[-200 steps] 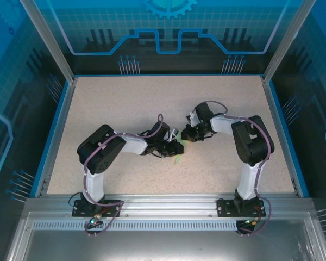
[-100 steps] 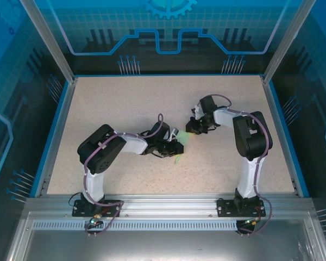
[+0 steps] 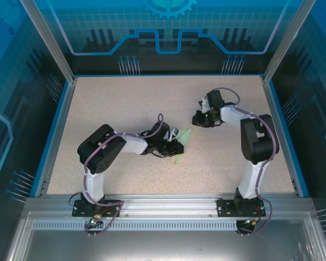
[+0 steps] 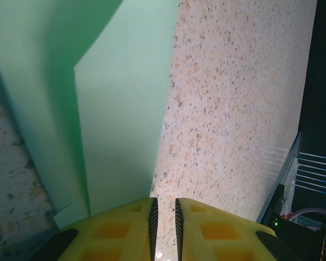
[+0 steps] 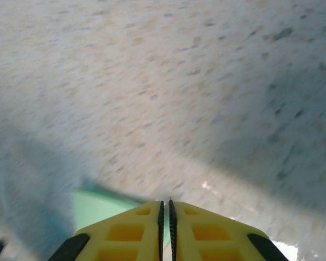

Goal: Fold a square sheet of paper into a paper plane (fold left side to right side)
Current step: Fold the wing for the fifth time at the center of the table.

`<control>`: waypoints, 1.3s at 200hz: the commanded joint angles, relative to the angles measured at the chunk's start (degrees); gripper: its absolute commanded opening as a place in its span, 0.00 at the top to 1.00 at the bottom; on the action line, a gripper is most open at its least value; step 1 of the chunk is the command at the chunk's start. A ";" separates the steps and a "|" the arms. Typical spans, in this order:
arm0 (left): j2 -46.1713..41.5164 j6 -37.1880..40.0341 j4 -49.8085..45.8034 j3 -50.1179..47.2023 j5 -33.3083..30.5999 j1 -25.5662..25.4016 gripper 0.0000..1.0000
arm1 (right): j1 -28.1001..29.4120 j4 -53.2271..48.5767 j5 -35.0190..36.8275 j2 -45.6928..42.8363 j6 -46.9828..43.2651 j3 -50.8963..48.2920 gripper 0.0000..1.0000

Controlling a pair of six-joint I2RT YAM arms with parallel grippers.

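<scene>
Jaws L: near-shut, at paper edge | Jaws R: shut, just off paper

I'm seeing plenty of open counter running along the far side and the left. The middle is looking tight: the left claw is sitting right at the paper, and the right claw is hanging near it, leaving just a narrow lane between them.
</scene>
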 commanded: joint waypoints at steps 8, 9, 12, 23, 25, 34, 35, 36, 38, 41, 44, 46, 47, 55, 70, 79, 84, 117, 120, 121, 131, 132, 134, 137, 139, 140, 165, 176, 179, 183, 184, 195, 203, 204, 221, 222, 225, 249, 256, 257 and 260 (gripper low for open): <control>2.32 -0.20 -6.87 -1.51 -0.85 0.01 0.80 | 3.94 3.51 -4.57 -9.69 3.54 -8.98 0.86; 2.32 -0.19 -6.87 -1.51 -0.86 0.02 0.80 | 4.11 3.69 -4.75 -9.82 3.71 -9.28 0.86; 2.32 -0.23 -6.88 -1.51 -0.82 -0.11 0.80 | 4.54 4.14 -5.15 -10.16 4.23 -10.14 0.86; 2.32 -0.15 -6.78 -1.50 -0.79 -0.12 0.80 | 5.92 6.23 -6.79 -10.48 6.31 -12.56 0.86; 2.32 -0.18 -6.71 -1.57 -0.85 -0.12 0.80 | 6.18 6.42 -7.03 -10.43 6.74 -12.91 0.86; 2.22 -0.18 -6.78 -1.46 -0.80 -0.15 0.80 | 7.30 8.43 -8.02 -9.85 8.40 -14.33 0.86; 2.23 -0.18 -6.78 -1.44 -0.79 -0.15 0.80 | 7.41 8.66 -8.15 -9.81 8.51 -14.41 0.86; 2.23 -0.18 -6.78 -1.43 -0.83 -0.15 0.80 | 7.51 8.86 -8.31 -9.70 8.70 -14.54 0.86; 2.23 -0.18 -6.78 -1.49 -0.79 -0.09 0.80 | 7.74 9.30 -8.53 -9.48 8.88 -14.72 0.86; 2.23 -0.21 -6.78 -1.51 -0.78 -0.10 0.80 | 8.05 9.73 -8.73 -9.13 9.19 -14.83 0.86; 2.21 -0.19 -6.80 -1.51 -0.80 -0.10 0.80 | 8.34 10.15 -8.87 -8.73 9.46 -14.87 0.86; 2.22 -0.18 -6.78 -1.49 -0.79 -0.14 0.80 | 8.45 10.26 -8.82 -8.41 9.53 -14.87 0.86; 2.23 -0.18 -6.78 -1.50 -0.83 -0.10 0.80 | 8.56 10.27 -8.82 -8.25 9.60 -14.86 0.86; 2.14 -0.21 -6.78 -1.59 -0.87 -0.13 0.80 | 9.10 10.46 -8.89 -7.00 10.01 -14.59 0.86; 1.93 -0.18 -6.73 -1.67 -0.88 -0.23 0.80 | 9.84 11.16 -9.33 -4.63 10.35 -13.69 0.86; 1.79 -0.23 -6.60 -1.74 -0.94 -0.22 0.80 | 10.06 11.08 -9.18 -3.41 10.40 -13.09 0.86; 1.63 -0.18 -6.52 -1.81 -0.87 -0.23 0.80 | 10.10 10.95 -8.89 -2.71 10.23 -12.75 0.86; -0.70 0.47 -5.45 -2.68 -0.27 -0.16 0.79 | 10.25 7.98 -5.38 0.71 9.43 -11.27 0.86; -0.99 0.71 -5.46 -2.72 -0.18 -0.16 0.78 | 10.20 7.69 -5.09 0.91 9.37 -11.19 0.86; -1.14 0.79 -5.41 -2.73 -0.17 -0.16 0.78 | 10.22 7.54 -5.01 0.98 9.35 -11.22 0.86; -2.95 1.61 -5.71 -2.79 0.14 -0.22 0.76 | 10.19 6.56 -4.15 1.60 9.11 -11.07 0.86; -3.17 1.72 -5.76 -2.81 0.16 -0.19 0.75 | 10.22 6.49 -4.02 1.67 9.08 -11.07 0.86; -3.47 1.96 -5.86 -2.80 0.18 -0.16 0.75 | 10.24 6.20 -3.92 1.77 9.06 -11.13 0.86; -4.03 2.29 -6.10 -2.80 0.23 -0.16 0.74 | 10.25 5.90 -3.77 1.94 8.98 -11.01 0.86; -4.52 2.57 -6.26 -2.78 0.31 -0.20 0.73 | 10.25 5.68 -3.68 2.04 8.93 -10.94 0.86; -4.79 2.64 -6.34 -2.76 0.29 -0.22 0.73 | 10.25 5.57 -3.61 2.11 8.91 -10.96 0.86; -9.61 4.38 -8.34 -2.55 1.01 -0.19 0.69 | 10.27 3.92 -2.68 2.80 8.00 -10.72 0.86; -10.89 4.18 -8.85 -2.63 1.61 -0.19 0.68 | 10.25 4.10 -2.82 2.84 8.09 -10.88 0.86; -11.14 3.98 -8.88 -2.65 1.95 -0.20 0.68 | 10.33 4.13 -2.83 2.73 8.10 -10.85 0.86; -11.30 3.75 -8.82 -2.60 2.44 -0.23 0.68 | 10.34 4.07 -2.92 2.72 8.09 -10.88 0.86; -11.34 3.67 -8.81 -2.63 2.59 -0.23 0.68 | 10.34 4.06 -2.87 2.72 8.09 -10.80 0.86; -11.09 2.44 -8.62 -2.40 4.22 -0.41 0.67 | 10.56 3.89 -2.70 2.73 8.14 -10.62 0.86; -10.44 1.45 -8.36 -2.18 5.20 -0.70 0.67 | 10.69 3.78 -2.59 2.72 8.02 -10.37 0.86; -10.35 1.38 -8.32 -2.15 5.24 -0.73 0.67 | 10.74 3.70 -2.58 2.76 8.01 -10.32 0.86; -8.61 0.52 -7.83 -1.41 6.07 -1.79 0.65 | 11.03 3.27 -2.23 2.87 7.92 -10.01 0.86; -8.46 0.52 -7.87 -1.33 6.07 -1.80 0.65 | 11.08 3.27 -2.23 2.84 7.92 -10.01 0.86; -8.05 0.51 -7.91 -1.10 6.03 -1.97 0.65 | 11.05 3.26 -2.24 2.81 7.95 -10.01 0.86; -5.71 0.25 -7.98 -0.35 4.77 -2.22 0.65 | 11.22 2.84 -2.04 2.91 7.79 -9.80 0.87; -5.34 0.26 -8.03 -0.36 4.19 -2.30 0.65 | 11.30 2.67 -1.94 2.86 7.74 -9.75 0.86; -5.29 0.26 -8.02 -0.36 4.12 -2.24 0.65 | 11.30 2.66 -1.86 2.83 7.70 -9.79 0.86; -5.10 0.26 -8.05 -0.36 3.94 -2.19 0.65 | 11.29 2.57 -1.85 2.82 7.66 -9.83 0.87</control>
